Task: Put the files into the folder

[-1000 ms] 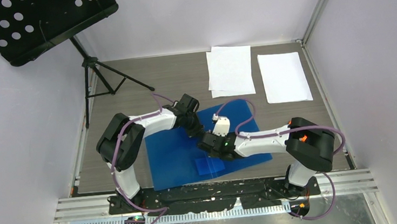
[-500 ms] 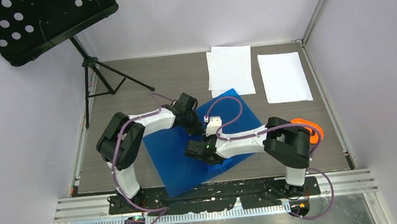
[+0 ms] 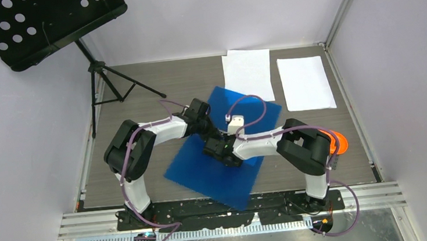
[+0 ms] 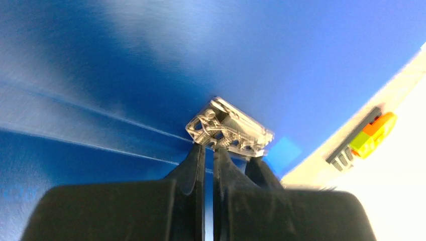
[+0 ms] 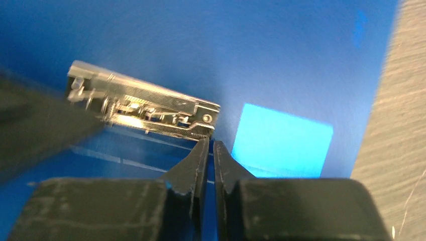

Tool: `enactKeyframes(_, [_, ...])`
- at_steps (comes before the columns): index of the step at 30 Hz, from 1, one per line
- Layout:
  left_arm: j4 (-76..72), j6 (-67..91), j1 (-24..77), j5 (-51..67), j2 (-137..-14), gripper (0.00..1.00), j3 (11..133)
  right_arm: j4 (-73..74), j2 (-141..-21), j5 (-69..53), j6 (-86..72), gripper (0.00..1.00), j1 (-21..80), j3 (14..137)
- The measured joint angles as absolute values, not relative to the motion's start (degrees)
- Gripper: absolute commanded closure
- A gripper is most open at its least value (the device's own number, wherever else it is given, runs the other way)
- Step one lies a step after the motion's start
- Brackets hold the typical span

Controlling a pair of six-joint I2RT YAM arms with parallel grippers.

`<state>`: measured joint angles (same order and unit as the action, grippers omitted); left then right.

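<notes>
The blue folder (image 3: pixel 216 175) lies open on the table, turned cornerwise like a diamond. Its metal clip (image 4: pixel 231 131) shows in both wrist views (image 5: pixel 145 105), with a pale blue label patch (image 5: pixel 284 140) beside it. My left gripper (image 3: pixel 214 137) and right gripper (image 3: pixel 218 150) meet over the folder's middle. Both are shut, and each has its tips (image 4: pixel 208 148) (image 5: pixel 211 143) against the clip. The files are white sheets at the back: one pile (image 3: pixel 247 74), with the folder's far corner at its near edge, and one sheet (image 3: pixel 305 82) to its right.
A black music stand (image 3: pixel 45 24) on a tripod (image 3: pixel 109 86) stands at the back left. An orange part (image 3: pixel 336 142) shows behind the right arm's elbow. Walls close the table in at the left, back and right.
The folder has turned counterclockwise from nearly square to cornerwise, its far corner now reaching the paper pile. My right gripper has moved away from me, up to the left gripper.
</notes>
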<state>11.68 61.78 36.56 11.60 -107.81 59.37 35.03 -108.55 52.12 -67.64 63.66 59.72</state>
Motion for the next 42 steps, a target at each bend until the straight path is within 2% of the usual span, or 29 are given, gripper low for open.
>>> enactKeyframes(7, [12.45, 60.75, 36.86, 14.79, -107.72, 1.00, 58.41, 26.06, -109.62, 57.87, -64.84, 0.64, 53.32, 57.10])
enactKeyframes(15, [13.47, 59.31, 36.82, 15.18, -107.22, 1.00, 58.72, 14.44, -102.06, 54.83, -61.91, 0.52, 51.68, 48.47])
enactKeyframes(23, [24.91, 52.56, 37.85, 10.52, -106.45, 1.00, 64.69, 10.17, -92.51, 38.61, -56.55, 0.50, 51.42, 43.24])
enactKeyframes(26, [32.25, 48.86, 38.52, 9.13, -109.73, 1.00, 71.07, 9.02, -89.89, 32.86, -56.31, 0.49, 51.94, 42.00])
enactKeyframes(32, [39.94, 44.71, 39.64, 4.62, -113.67, 1.00, 78.96, 10.87, -86.98, 27.22, -55.02, 0.48, 52.27, 41.34])
enactKeyframes(42, [46.98, 42.98, 38.92, -6.09, -103.96, 1.00, 71.94, 15.97, -96.57, 26.46, -46.13, 0.49, 52.23, 60.69])
